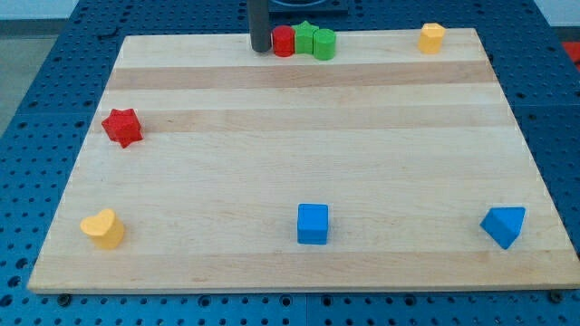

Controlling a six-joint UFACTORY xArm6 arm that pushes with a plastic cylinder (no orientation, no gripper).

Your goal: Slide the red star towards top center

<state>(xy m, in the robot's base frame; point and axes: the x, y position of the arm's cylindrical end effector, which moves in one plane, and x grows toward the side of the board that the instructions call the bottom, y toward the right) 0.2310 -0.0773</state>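
The red star [121, 127] lies near the board's left edge, a little above mid-height. My tip [261, 48] touches down at the top centre of the wooden board [299, 127], just left of a red cylinder [284, 42]. The tip is far to the upper right of the red star. A green star-like block [304, 37] and a green cylinder [323, 44] sit in a row right of the red cylinder.
A yellow block [431, 37] sits at the top right. A yellow heart-like block [103, 228] is at the bottom left. A blue cube [313, 224] is at the bottom centre and a blue triangular block [504, 225] at the bottom right.
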